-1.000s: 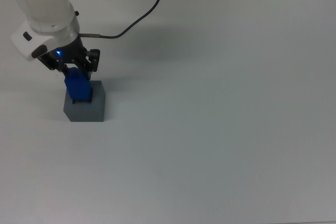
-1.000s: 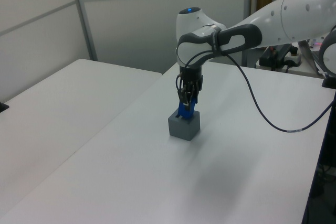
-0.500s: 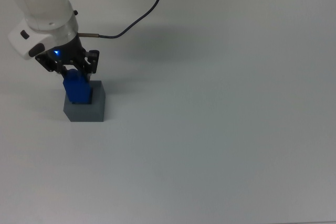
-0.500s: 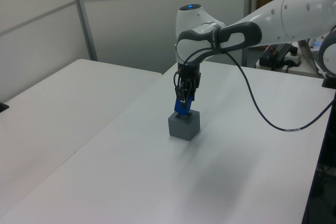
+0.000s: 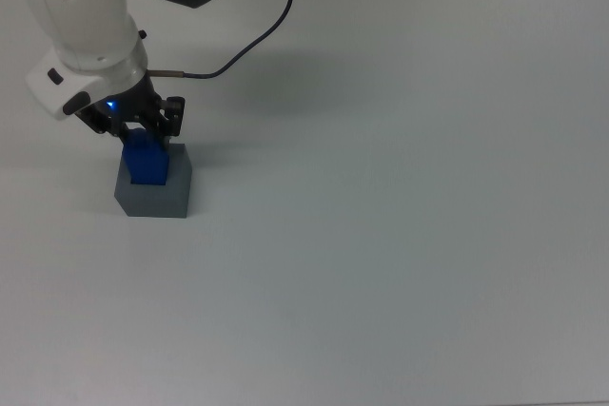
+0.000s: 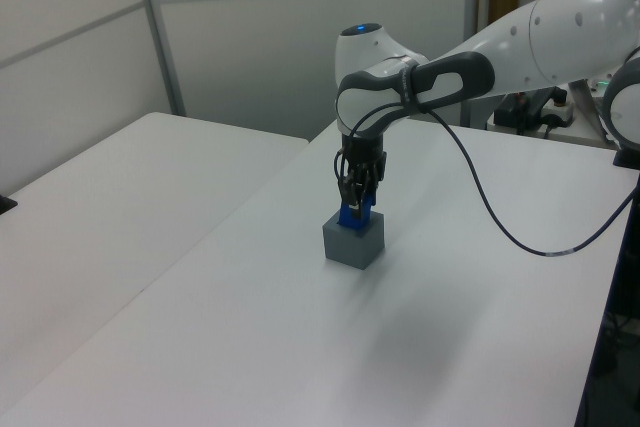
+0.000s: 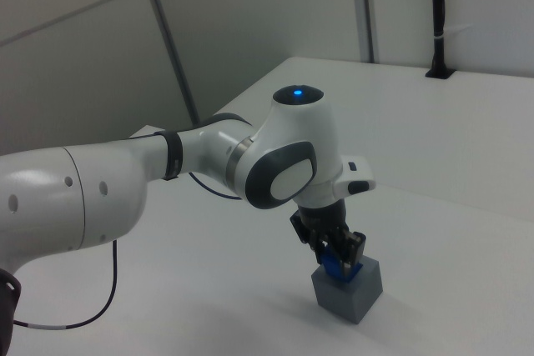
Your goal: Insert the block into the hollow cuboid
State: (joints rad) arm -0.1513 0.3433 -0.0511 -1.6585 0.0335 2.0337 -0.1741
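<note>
white arm (image 7: 125, 181) | grey joints | black pincer (image 5: 141, 125) — blue LED

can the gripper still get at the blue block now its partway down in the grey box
Probably yes. The gripper sits directly over the blue block, whose upper part stands proud of the grey box. Nothing else is near on the white table; only the box walls limit a lower grip.

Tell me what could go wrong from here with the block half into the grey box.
The block sits only partly in the hollow cuboid, with much of it standing above the rim. If it is off square it could jam on the recess edge. The gripper is close above the cuboid, so pushing down further might bump or slide the unclamped box on the table. Letting go too early could leave the block tilted.
</note>
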